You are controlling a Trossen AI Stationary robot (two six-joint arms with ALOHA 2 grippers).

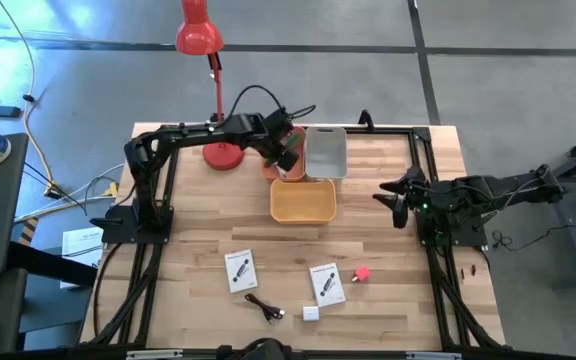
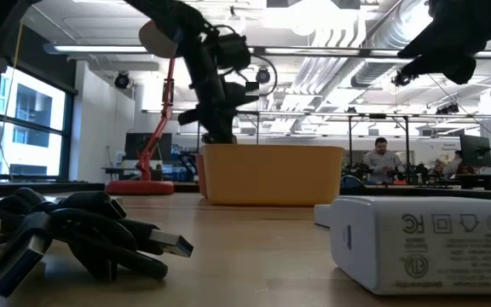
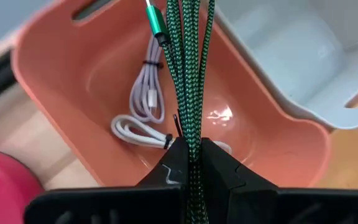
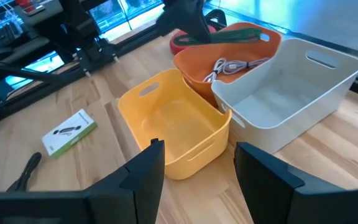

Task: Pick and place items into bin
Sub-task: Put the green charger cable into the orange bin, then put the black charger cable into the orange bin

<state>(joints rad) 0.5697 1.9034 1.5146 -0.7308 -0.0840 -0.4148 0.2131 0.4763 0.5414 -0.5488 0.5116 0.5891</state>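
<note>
Plastic bins: three, orange (image 4: pixel 241 43), yellow (image 4: pixel 166 124), white (image 4: pixel 291 87), near table's far edge.
Left gripper (image 3: pixel 191 155): clamped on one green braided cable (image 3: pixel 188 74).
Right gripper (image 4: pixel 197 168): parted, empty.

A green cable (image 3: pixel 188 93) braided in a fine black-and-green check hangs over an orange bin (image 3: pixel 86 87) that holds a coiled white cable (image 3: pixel 143 106); beside it stand a yellow bin (image 1: pixel 303 200) and a white bin (image 1: pixel 326 152). On the pale wooden bench (image 1: pixel 198 300) lie two white cards with black marks (image 1: pixel 241 270), a red-pink cube (image 1: pixel 362 273), a black cable (image 1: pixel 265 306) and a white block (image 1: pixel 311 313). The lamp (image 1: pixel 199 35) at the far side is red.
</note>
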